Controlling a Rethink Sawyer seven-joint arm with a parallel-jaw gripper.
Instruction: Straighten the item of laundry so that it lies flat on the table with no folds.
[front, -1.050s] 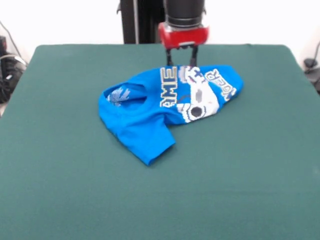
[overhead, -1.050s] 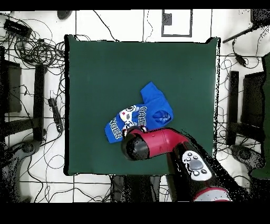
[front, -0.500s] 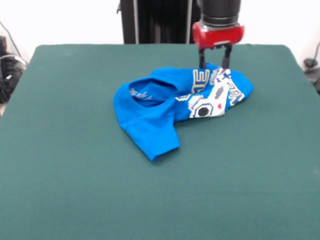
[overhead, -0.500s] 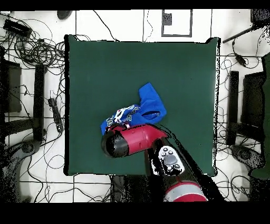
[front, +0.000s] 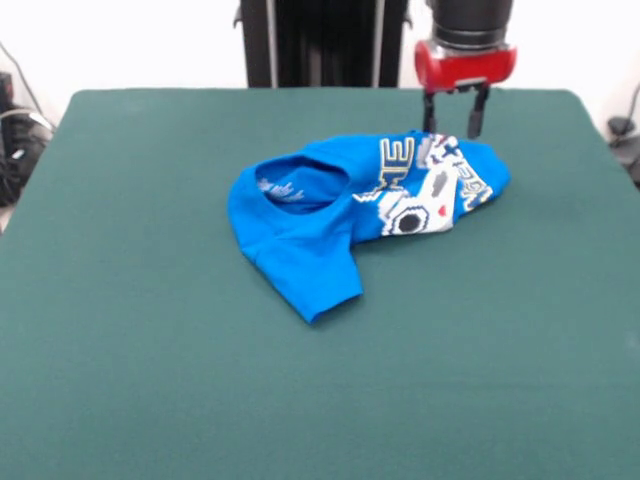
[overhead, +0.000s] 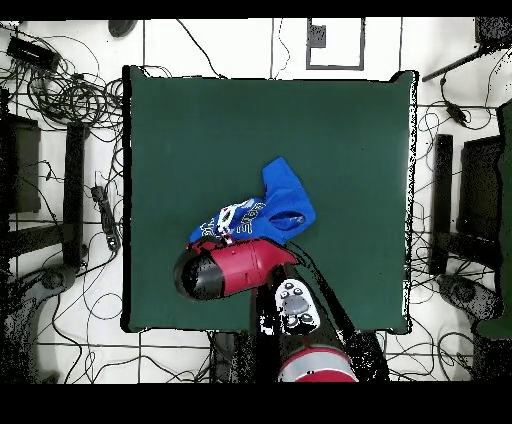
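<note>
Two dark fingers (front: 431, 111) hang from the red gripper (front: 454, 120) with a clear gap between them, so I read the jaws as spread and holding nothing. In my front view the tips sit at the far edge of the shirt (front: 352, 210), just above or at the cloth beside the white print; I cannot tell whether they touch it. From above, the red and black arm (overhead: 235, 268) covers the gripper completely and overlaps the near side of the shirt (overhead: 282, 200).

I see the shirt lying in a crumpled heap on the green table (front: 150, 380), a little toward the far side and right of centre in the front view. It is bunched and folded over itself. The white controller print and block letters (front: 420, 185) face up on the end nearest the gripper, wrinkled and partly tucked under. The collar opening (front: 292, 185) faces up at the end away from the gripper. One plain blue part, perhaps a sleeve, (front: 312, 275) sticks out toward the camera and lies fairly flat.

All around the shirt I see bare green cloth, and the shirt lies well apart from every edge of the table.
</note>
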